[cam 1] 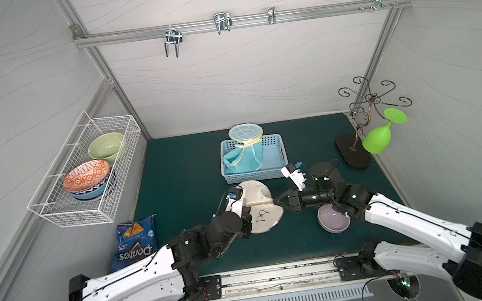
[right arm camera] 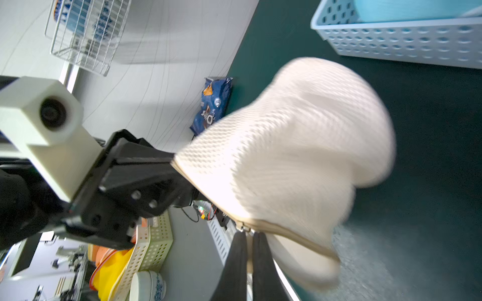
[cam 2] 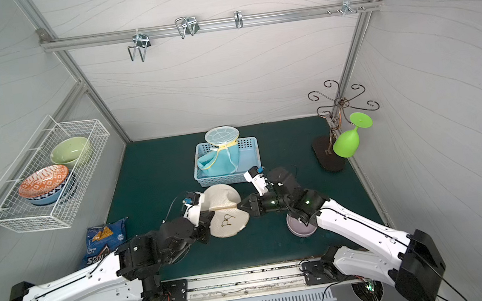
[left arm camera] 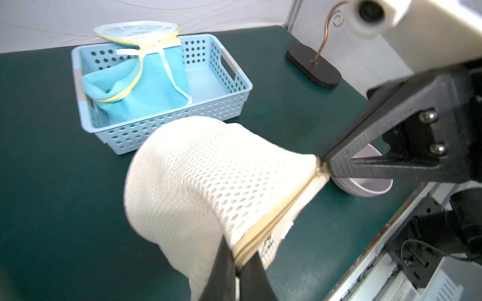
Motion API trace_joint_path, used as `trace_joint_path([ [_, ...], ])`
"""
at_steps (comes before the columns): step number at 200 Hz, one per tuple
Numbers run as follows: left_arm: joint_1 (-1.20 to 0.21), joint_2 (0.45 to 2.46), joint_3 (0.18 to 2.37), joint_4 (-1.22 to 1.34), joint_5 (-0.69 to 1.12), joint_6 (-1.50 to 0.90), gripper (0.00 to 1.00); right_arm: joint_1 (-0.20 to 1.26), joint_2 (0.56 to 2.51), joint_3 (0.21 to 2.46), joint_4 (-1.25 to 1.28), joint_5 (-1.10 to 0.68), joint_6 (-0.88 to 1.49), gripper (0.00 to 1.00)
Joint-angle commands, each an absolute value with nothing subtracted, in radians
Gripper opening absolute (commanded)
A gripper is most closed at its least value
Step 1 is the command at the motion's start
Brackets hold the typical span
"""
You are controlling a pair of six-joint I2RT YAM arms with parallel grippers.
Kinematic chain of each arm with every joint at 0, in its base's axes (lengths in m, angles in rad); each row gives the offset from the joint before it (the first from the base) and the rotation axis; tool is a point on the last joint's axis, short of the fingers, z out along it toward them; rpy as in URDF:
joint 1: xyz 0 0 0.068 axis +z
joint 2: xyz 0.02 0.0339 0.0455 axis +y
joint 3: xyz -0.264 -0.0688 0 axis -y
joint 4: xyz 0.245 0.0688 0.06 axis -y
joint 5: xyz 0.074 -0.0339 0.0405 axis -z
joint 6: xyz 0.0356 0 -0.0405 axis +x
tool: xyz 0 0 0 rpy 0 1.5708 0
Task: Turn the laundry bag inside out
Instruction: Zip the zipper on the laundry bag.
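Two grips are set, so I judge this the opening step. Both my jaws are pinched fully shut on the zip seam of the white mesh laundry bag (cam 1: 259, 199), left jaws at its 9 o'clock end, right jaws at its 3 o'clock end. It hangs between them over the middle of the table (cam 1: 180, 177), the blue basket (cam 1: 252, 175) at its 12 o'clock. Whether the zip is undone I cannot tell. Next, I think, the mouth must be parted so the body can be pushed through.
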State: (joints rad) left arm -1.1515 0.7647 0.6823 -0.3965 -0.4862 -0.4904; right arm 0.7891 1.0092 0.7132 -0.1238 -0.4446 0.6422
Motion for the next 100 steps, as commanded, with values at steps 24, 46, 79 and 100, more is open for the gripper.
trace_joint_path([
  [24,-1.074,0.568,0.609,-0.405,-0.535,-0.674,0.0,0.76,0.915,0.56,-0.011,-0.361,0.787,0.0],
  [46,-1.008,0.548,0.586,-0.388,-0.356,-0.647,0.0,0.736,0.887,0.542,-0.009,-0.369,0.802,0.0],
  [79,-0.996,0.646,0.678,-0.443,-0.185,-0.524,0.29,0.753,1.062,0.827,-0.266,-0.543,0.585,0.0],
  [100,-0.997,0.678,0.715,-0.429,-0.129,-0.464,0.42,0.766,1.158,0.945,-0.375,-0.609,0.488,0.0],
])
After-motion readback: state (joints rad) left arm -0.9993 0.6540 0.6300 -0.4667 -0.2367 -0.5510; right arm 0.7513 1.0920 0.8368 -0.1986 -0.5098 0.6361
